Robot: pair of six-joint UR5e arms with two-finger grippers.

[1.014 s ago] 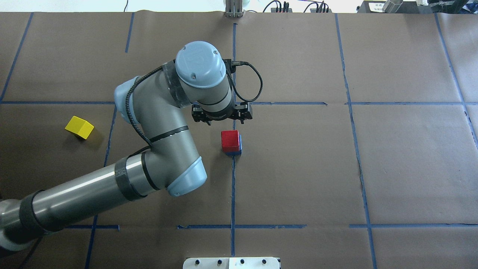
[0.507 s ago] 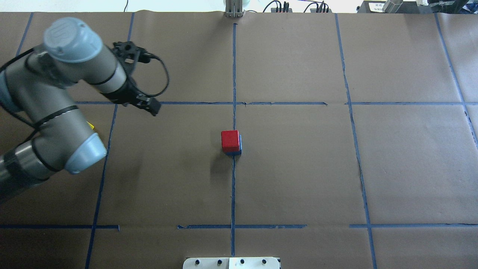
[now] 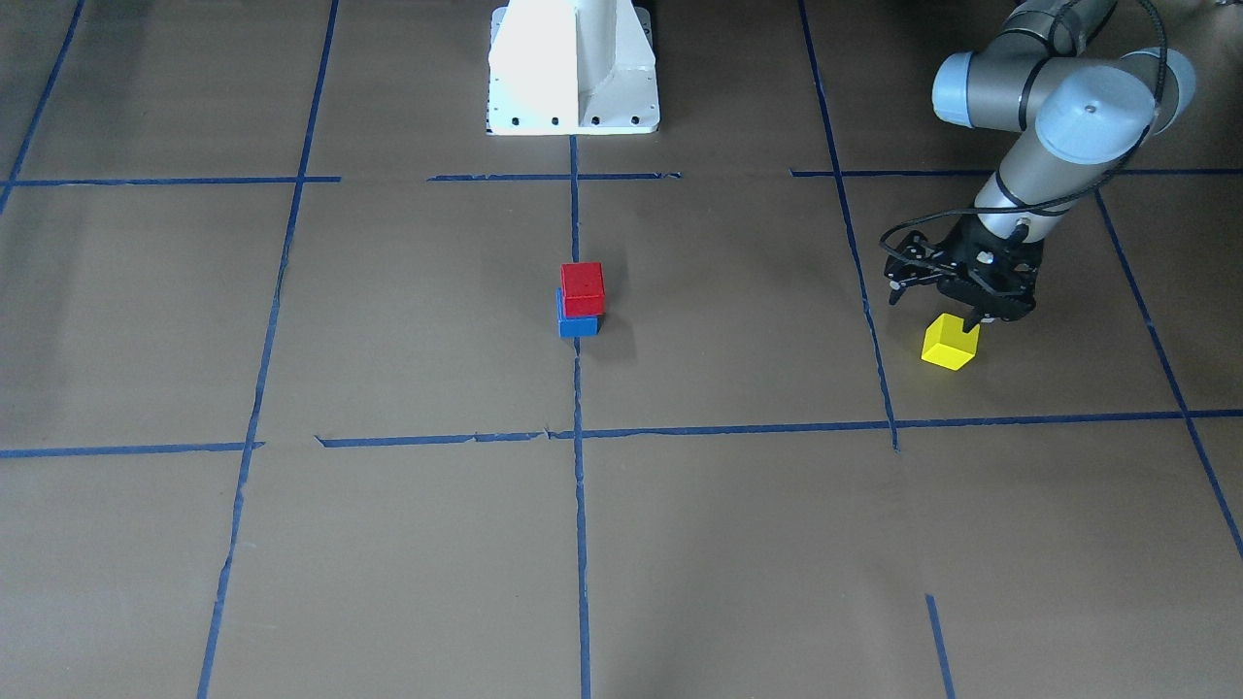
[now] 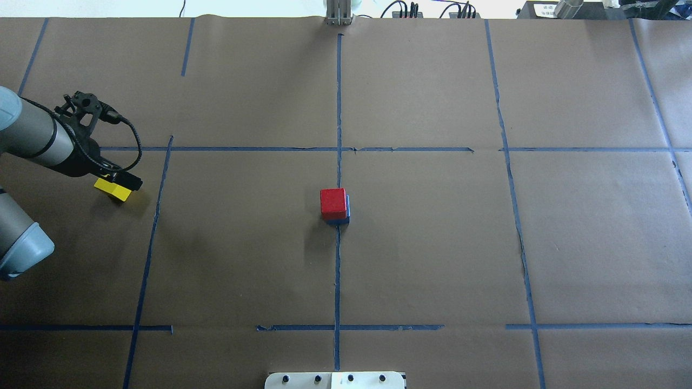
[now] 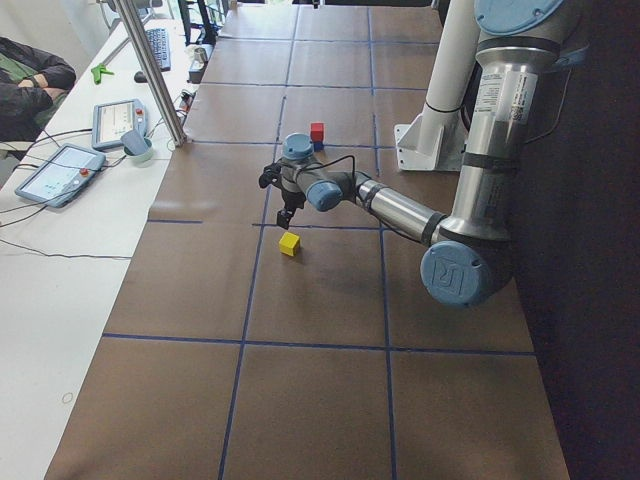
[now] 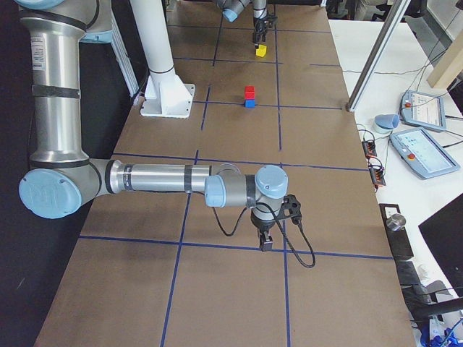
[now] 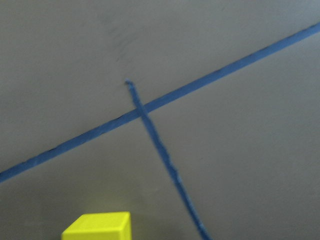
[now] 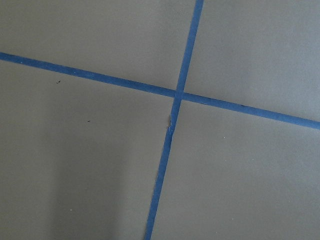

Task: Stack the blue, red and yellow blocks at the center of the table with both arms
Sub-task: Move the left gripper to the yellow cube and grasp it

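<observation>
Left gripper (image 3: 968,320) hovers over yellow block (image 3: 948,344).

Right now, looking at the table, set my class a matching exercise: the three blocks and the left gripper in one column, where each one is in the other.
Things:
1 red block
2 blue block
3 yellow block
4 left gripper

Places:
A on the table, under another block
B above the lone block
C on top of another block
D alone on the table, off to the robot's left

Pairs: 1-C, 2-A, 3-D, 4-B
</observation>
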